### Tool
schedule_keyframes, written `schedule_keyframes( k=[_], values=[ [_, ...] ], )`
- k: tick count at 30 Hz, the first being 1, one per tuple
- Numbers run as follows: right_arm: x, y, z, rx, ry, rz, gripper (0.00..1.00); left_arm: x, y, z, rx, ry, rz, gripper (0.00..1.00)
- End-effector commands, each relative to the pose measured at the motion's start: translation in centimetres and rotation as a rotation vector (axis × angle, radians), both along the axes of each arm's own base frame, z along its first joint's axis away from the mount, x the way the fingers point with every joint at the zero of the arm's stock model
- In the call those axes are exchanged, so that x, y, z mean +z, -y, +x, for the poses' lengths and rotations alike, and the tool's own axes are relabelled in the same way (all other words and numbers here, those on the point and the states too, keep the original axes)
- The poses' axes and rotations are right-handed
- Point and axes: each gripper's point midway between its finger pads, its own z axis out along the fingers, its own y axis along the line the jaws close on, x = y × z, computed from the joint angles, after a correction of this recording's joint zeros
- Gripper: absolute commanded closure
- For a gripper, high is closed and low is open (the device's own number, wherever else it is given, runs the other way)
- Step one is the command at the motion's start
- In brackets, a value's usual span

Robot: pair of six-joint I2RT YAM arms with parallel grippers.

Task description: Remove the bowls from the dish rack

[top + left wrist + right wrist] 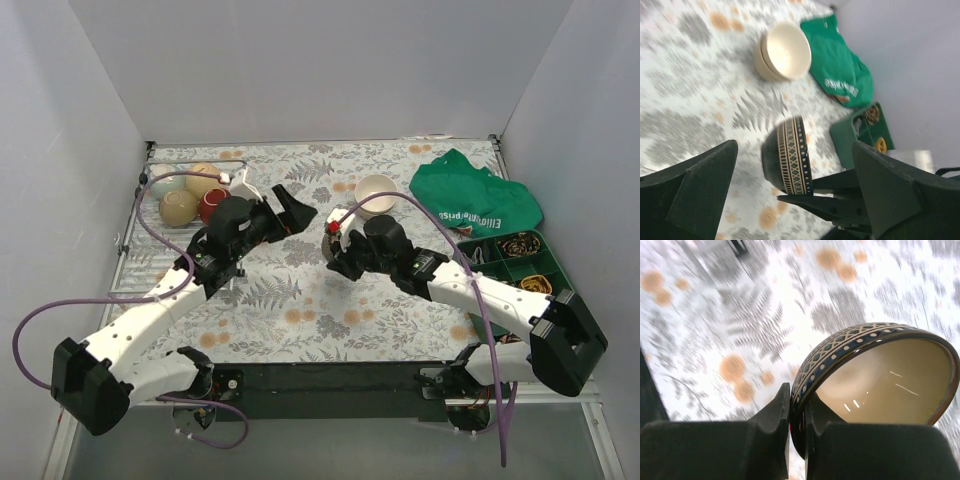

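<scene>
A dark bowl with a patterned band and cream inside hangs tilted above the table, its rim pinched by my right gripper, which is shut on it. In the top view this gripper is at mid-table. My left gripper is just left of it, open wide; in its wrist view the dark bowl sits between its spread fingers without touching them. The wire dish rack at the far left holds a mint bowl, a tan bowl, a beige bowl and a red bowl. Cream bowls stand stacked on the table.
A green cloth lies at the back right. A green compartment tray with small items sits at the right edge. White walls close in the table on the left, right and back.
</scene>
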Motion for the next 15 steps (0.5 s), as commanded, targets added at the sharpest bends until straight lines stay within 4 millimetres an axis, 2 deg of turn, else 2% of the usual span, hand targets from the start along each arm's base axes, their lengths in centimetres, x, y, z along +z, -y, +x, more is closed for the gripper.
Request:
schedule_keyframes(
  k=[1,3,4,5,7,8,10,11,12,14,15],
  values=[
    [-0.4,4.6,2.5,-0.191,0.05,-0.239,0.99,5.8,-6.6,1.4,0.204,0.228,0.31,0.02],
    [-1.6,6.3,3.2,-0.251,0.043,-0.34,0.99,6.4,-9.2,1.4,0.266,0.272,0.442,0.02],
    [-2.4,8.0,3.6,-0.308,0.048,-0.428,0.99,6.5,-11.2,1.7,0.356,0.278,0.499,0.02],
    [-2.1,8.6,4.2,-0.337,0.055,-0.455,0.99,6.5,-12.2,1.7,0.39,0.292,0.541,0.02],
    [-3.0,9.9,4.9,-0.378,0.039,-0.546,0.99,6.5,-14.6,1.6,0.484,0.312,0.627,0.02],
    [-2.5,10.0,5.6,-0.399,0.045,-0.551,0.99,5.2,-15.4,1.5,0.507,0.295,0.663,0.02],
    [-3.4,10.6,6.7,-0.427,0.038,-0.616,0.99,4.7,-16.5,1.3,0.549,0.299,0.697,0.02],
    [-3.0,10.9,7.4,-0.445,0.039,-0.638,0.99,3.3,-16.7,1.3,0.542,0.287,0.726,0.02],
    [-4.2,11.2,7.8,-0.449,0.022,-0.684,0.99,3.2,-16.8,1.3,0.541,0.294,0.737,0.02],
    [-4.8,12.0,8.7,-0.469,0.011,-0.74,0.99,2.5,-17.6,1.3,0.562,0.28,0.803,0.02],
    [-5.4,11.8,9.2,-0.47,0.001,-0.76,0.99,2.5,-18.0,1.4,0.586,0.285,0.817,0.02]
  ],
)
